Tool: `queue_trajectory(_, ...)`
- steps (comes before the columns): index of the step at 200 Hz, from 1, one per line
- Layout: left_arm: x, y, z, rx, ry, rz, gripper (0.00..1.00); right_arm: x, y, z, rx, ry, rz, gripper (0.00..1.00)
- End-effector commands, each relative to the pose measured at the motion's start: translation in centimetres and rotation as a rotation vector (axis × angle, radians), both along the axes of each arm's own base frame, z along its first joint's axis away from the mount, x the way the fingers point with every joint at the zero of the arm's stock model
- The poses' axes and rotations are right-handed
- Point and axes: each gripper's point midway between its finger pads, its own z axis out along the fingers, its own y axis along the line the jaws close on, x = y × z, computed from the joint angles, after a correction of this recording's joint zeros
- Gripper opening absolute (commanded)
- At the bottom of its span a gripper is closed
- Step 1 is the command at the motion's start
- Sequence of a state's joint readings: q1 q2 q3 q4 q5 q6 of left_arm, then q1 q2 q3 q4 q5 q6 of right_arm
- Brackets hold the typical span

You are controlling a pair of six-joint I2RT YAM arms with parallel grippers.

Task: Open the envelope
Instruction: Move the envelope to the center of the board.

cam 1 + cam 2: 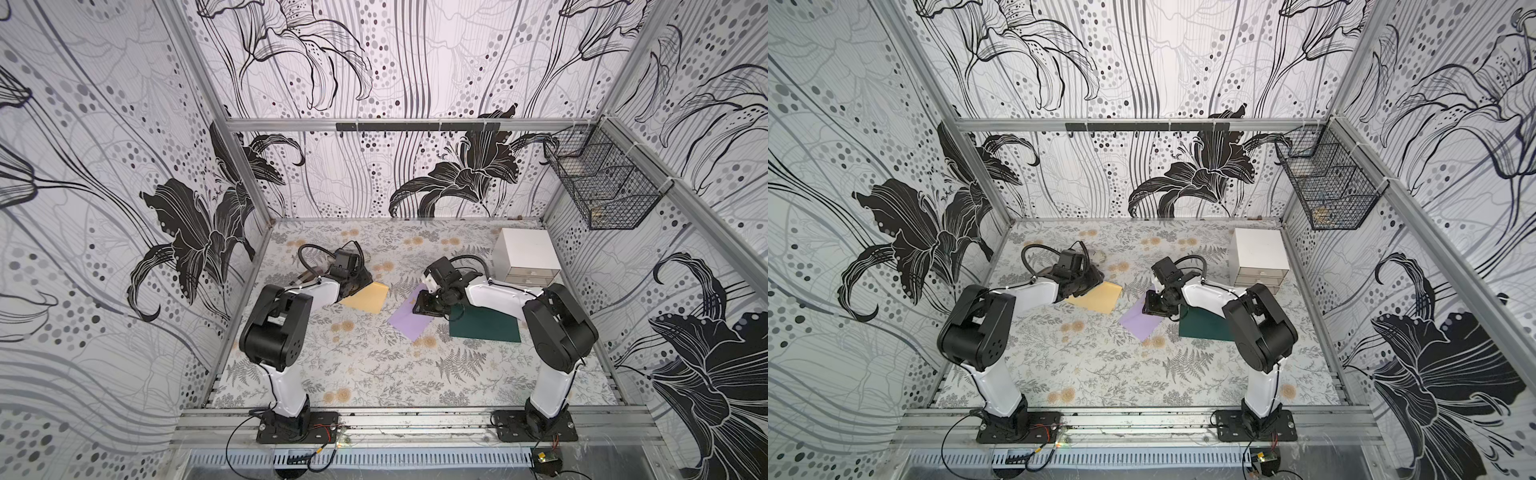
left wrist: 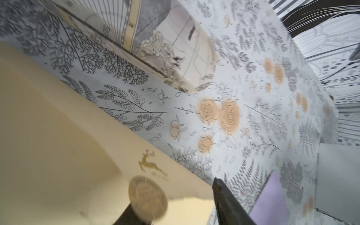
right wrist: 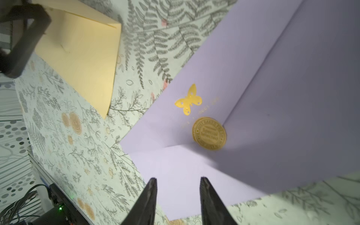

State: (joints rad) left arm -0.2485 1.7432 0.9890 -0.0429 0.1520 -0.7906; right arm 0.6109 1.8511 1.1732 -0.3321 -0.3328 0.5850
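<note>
Three envelopes lie on the table. The yellow envelope (image 1: pixel 368 297) (image 1: pixel 1096 297) has its flap (image 2: pixel 78 155) raised, with a gold deer and a round gold seal (image 2: pixel 148 198) at the tip. My left gripper (image 2: pixel 181 196) (image 1: pixel 357 282) stands open at that flap, the seal resting against one finger. The purple envelope (image 1: pixel 409 322) (image 3: pixel 185 175) also has its flap lifted, bearing a gold butterfly (image 3: pixel 188 101) and seal (image 3: pixel 209 133). My right gripper (image 3: pixel 178 181) (image 1: pixel 422 307) hovers open over it, holding nothing. The green envelope (image 1: pixel 484 328) lies flat under the right arm.
A white drawer box (image 1: pixel 525 253) stands at the back right of the floral table (image 1: pixel 374 374). A wire basket (image 1: pixel 598 183) hangs on the right wall. A printed case (image 2: pixel 155 39) lies just beyond the yellow envelope.
</note>
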Motion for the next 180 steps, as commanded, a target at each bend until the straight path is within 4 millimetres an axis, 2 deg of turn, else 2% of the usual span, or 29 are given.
queue_trajectory(1, -1.0, 0.1, 5.2, -0.012, -0.094, -0.026, 0.54, 0.2, 0.4, -0.7, -0.026, 0.013, 0.016, 0.39)
queue_trajectory(16, -2.6, 0.8, 6.9, -0.006, -0.126, -0.013, 0.56, -0.3, 1.2, -1.7, -0.039, 0.03, 0.035, 0.39)
queue_trajectory(33, -5.0, 2.0, 7.6, 0.015, -0.138, 0.008, 0.58, -1.5, 2.4, -3.0, -0.05, 0.051, 0.057, 0.39)
queue_trajectory(51, -7.8, 3.0, 6.5, 0.048, -0.098, 0.013, 0.59, -3.3, 3.7, -4.5, -0.066, 0.075, 0.088, 0.39)
queue_trajectory(74, -11.0, 3.9, 4.0, 0.069, -0.02, 0.016, 0.59, -5.7, 6.0, -5.5, -0.037, 0.114, 0.102, 0.39)
queue_trajectory(86, -12.0, 4.4, 3.1, 0.055, -0.011, 0.048, 0.59, -6.8, 7.8, -5.2, 0.013, 0.127, 0.107, 0.39)
queue_trajectory(99, -12.6, 4.5, 2.4, 0.017, -0.021, 0.08, 0.59, -7.4, 10.1, -3.8, 0.088, 0.132, 0.121, 0.39)
queue_trajectory(113, -12.7, 4.4, 2.2, -0.024, -0.044, 0.1, 0.59, -7.2, 10.9, -1.9, 0.121, 0.104, 0.122, 0.39)
queue_trajectory(128, -12.5, 3.9, 2.2, -0.06, -0.054, 0.101, 0.57, -6.1, 9.7, 0.1, 0.078, 0.032, 0.111, 0.39)
queue_trajectory(151, -12.0, 2.5, 2.1, -0.081, -0.073, 0.07, 0.56, -3.6, 5.4, 2.1, 0.004, -0.036, 0.041, 0.39)
queue_trajectory(180, -11.5, -1.1, 2.0, -0.071, -0.08, -0.018, 0.56, -0.7, -1.4, 1.4, 0.033, 0.014, -0.127, 0.39)
